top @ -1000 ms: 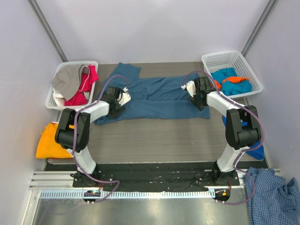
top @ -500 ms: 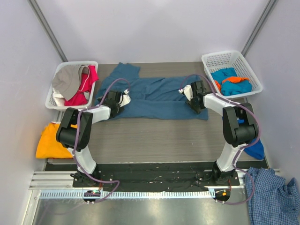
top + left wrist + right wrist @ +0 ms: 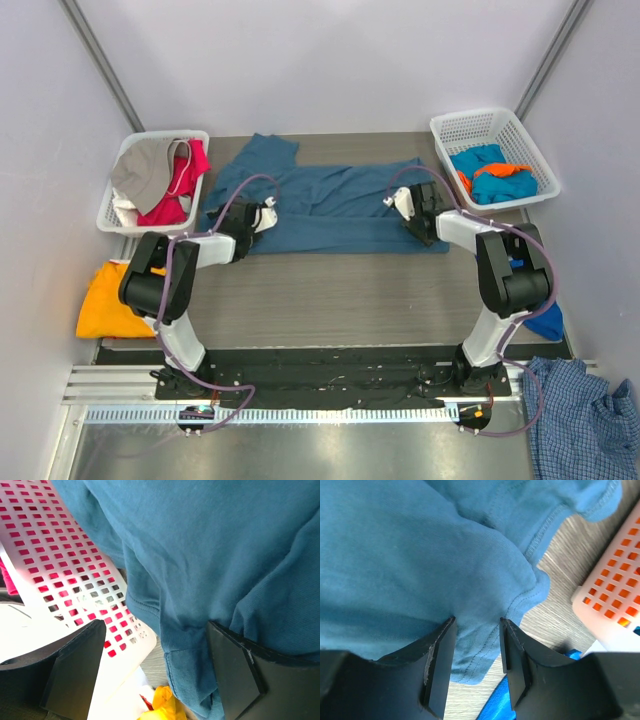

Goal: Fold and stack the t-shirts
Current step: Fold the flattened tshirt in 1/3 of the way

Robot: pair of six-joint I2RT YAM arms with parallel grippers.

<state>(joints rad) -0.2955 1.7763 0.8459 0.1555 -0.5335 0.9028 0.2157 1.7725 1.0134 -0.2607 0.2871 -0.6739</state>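
A large dark teal-blue t-shirt [image 3: 330, 205] lies folded in a long band across the far part of the table. My left gripper [image 3: 268, 213] is low at its left end. In the left wrist view the left gripper [image 3: 155, 675] is wide open, with the shirt [image 3: 210, 545] and its hem hanging between the fingers. My right gripper [image 3: 400, 203] is at the shirt's right end. In the right wrist view the right gripper [image 3: 476, 650] has its jaws apart with the shirt's [image 3: 395, 555] stitched corner gathered between them.
A white basket [image 3: 120, 160] at far left holds grey and pink-red clothes. A white basket [image 3: 500, 120] at far right holds turquoise and orange tees. An orange tee [image 3: 105, 300] lies left of the table, a blue cloth [image 3: 545, 322] to the right, and a checked shirt [image 3: 585, 415] at near right.
The right gripper has dropped lower at the shirt's right end. The shirt's near-left corner has been drawn in, so the band is narrower and straighter.
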